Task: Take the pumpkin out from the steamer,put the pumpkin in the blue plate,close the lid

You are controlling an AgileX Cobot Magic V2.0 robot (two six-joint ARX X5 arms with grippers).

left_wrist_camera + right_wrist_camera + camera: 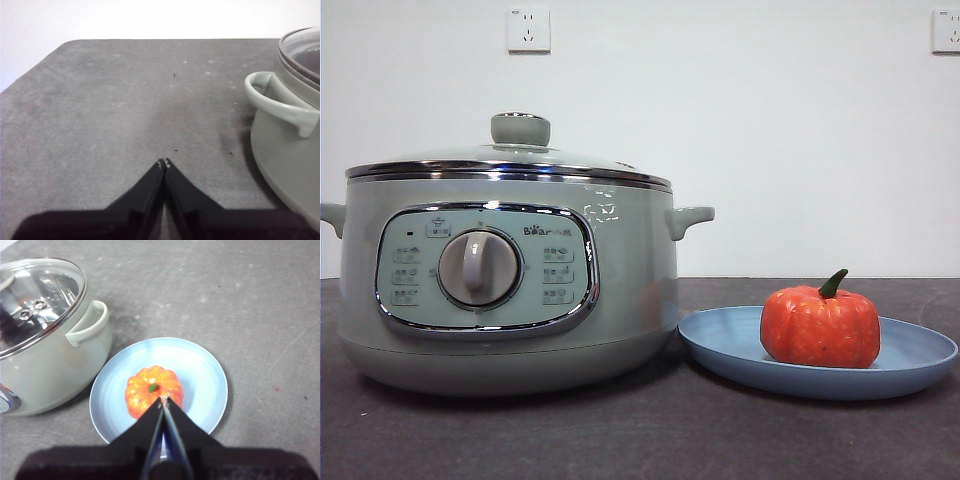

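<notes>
My left gripper (164, 162) hangs over bare grey table (125, 110), jaws pressed together on nothing, beside the one steamer (510, 290): a round, smooth sage-green pot with chrome rim, two looped side handles and one grey dial (479, 267). Its single glass lid (510, 160) sits closed on top, with a stubby green knob. Just right of the pot lies one blue plate (910, 350), wide, shallow, matte. One pumpkin (820, 326), orange-red and ribbed with a curved green stem, rests on it. My right gripper (164, 400) hovers above that pumpkin, jaws closed and empty.
</notes>
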